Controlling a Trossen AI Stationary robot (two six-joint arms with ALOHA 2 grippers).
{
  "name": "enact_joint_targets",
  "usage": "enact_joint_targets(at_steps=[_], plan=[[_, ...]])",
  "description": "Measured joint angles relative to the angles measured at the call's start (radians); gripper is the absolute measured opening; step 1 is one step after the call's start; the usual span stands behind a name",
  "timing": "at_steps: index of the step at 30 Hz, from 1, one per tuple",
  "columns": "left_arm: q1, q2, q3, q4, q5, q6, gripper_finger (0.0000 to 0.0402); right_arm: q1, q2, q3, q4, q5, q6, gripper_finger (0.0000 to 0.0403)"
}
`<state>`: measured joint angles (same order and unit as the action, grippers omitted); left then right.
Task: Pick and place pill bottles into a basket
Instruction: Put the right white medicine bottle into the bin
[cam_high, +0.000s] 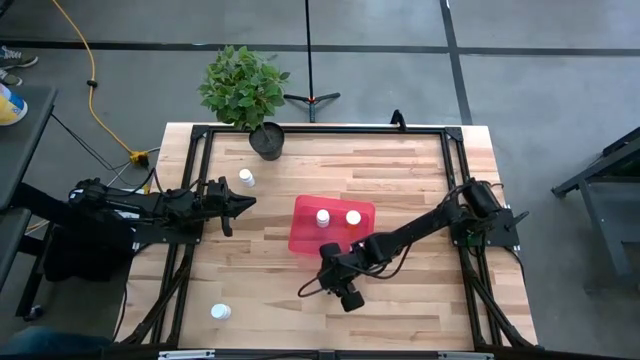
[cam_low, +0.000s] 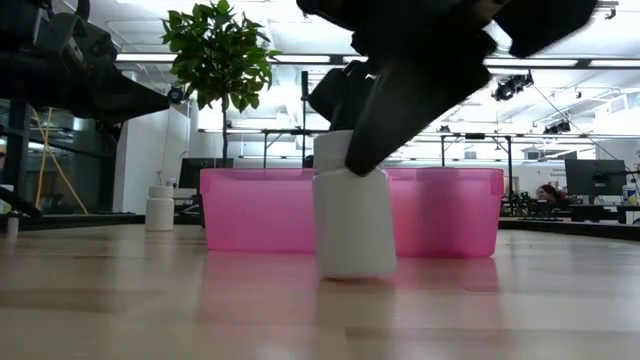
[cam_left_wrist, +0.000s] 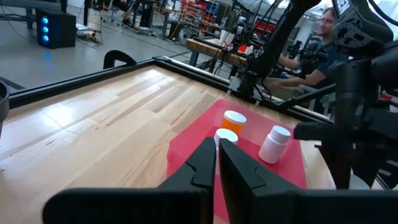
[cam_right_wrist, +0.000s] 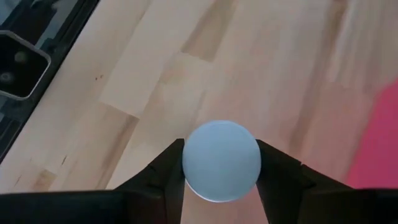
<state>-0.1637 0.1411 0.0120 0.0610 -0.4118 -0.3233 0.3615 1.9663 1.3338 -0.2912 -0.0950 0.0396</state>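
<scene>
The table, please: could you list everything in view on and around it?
basket: one, red-pink, mid-table.
basket bottles: two white caps seen from above, one looks orange in the left wrist view; inside the basket.
loose bottles: two, white; one by the left pincer, one at a left-side table corner away from the plant.
gripped bottle: one, white, standing on the table beside the basket.
plant pot: one, dark, green plant; table edge.
people: at least two, beyond the table.
left pincer: shut, empty, pointing at the basket.
right pincer: shut on the gripped bottle.
</scene>
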Motion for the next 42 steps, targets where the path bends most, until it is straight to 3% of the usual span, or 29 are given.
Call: enact_joint_targets(at_steps=[42], plan=[[0.000, 0.000, 0.000, 0.000, 0.000, 0.000, 0.0058, -0.095, -0.177, 0.000, -0.036, 0.169, -0.022, 0.0149]])
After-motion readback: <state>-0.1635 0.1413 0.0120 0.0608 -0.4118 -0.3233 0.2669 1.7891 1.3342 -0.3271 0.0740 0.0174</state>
